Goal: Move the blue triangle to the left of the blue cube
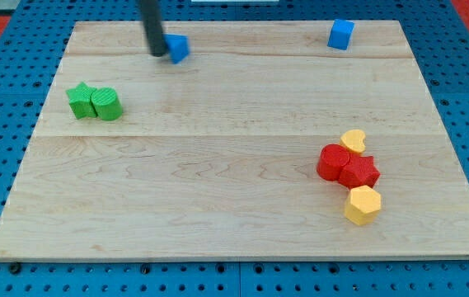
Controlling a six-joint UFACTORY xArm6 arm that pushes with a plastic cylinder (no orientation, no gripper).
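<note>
The blue triangle (179, 48) lies near the view's top left on the wooden board (218, 181). The blue cube (341, 34) stands near the top right, far to the triangle's right. My tip (159, 53) is at the triangle's left side, touching it or nearly so. The dark rod rises from there to the view's top edge.
A green star block (80, 99) and a green cylinder (107, 105) sit together at the left. At the lower right a red cylinder (332, 161), a red star block (360, 172), a small yellow block (354, 139) and a yellow hexagon block (363, 205) cluster together.
</note>
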